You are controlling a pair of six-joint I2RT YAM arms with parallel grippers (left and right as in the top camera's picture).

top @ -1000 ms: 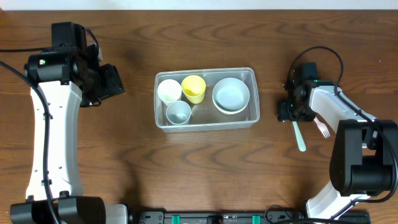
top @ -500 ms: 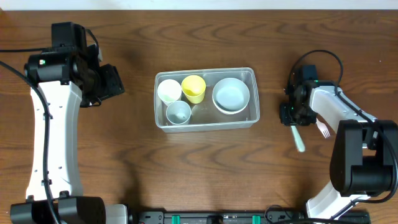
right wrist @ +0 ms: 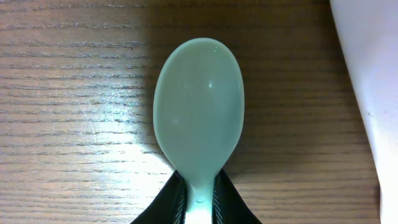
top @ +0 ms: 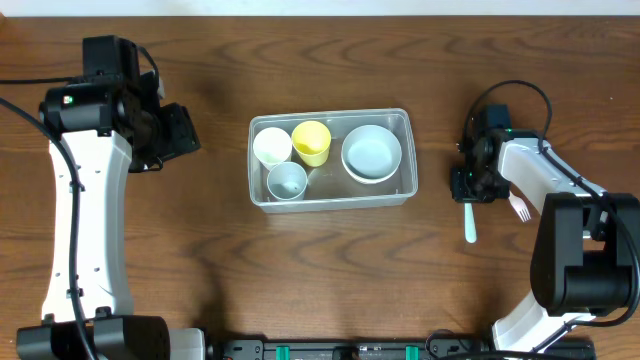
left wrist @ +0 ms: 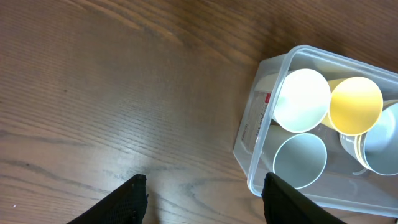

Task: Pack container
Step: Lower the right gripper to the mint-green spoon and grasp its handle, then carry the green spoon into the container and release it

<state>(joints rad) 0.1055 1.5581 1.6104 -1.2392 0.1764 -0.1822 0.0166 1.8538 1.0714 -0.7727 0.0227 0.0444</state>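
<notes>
The container point(top: 330, 204), a clear rectangular tub, stands at the table's middle and holds a white cup point(top: 271, 146), a yellow cup point(top: 311, 141), a pale grey cup point(top: 287, 181) and a white bowl point(top: 371, 152). To its right, my right gripper point(top: 468, 190) is shut on the neck of a pale green spoon point(top: 470, 226), whose handle points toward the front edge. In the right wrist view the spoon's bowl point(right wrist: 198, 118) sticks out from between the closed fingers of the gripper point(right wrist: 199, 200), over the wood. My left gripper point(top: 176, 134) stays open and empty left of the container point(left wrist: 249, 155).
A white fork point(top: 521, 208) lies on the table just right of the spoon, beside the right arm. A white surface point(right wrist: 373, 74) fills the right edge of the right wrist view. Black cables loop behind the right arm.
My right gripper has closed on the spoon's neck. The spoon's handle has swung from slanting right to pointing straight at the front edge. The left arm has not moved.
</notes>
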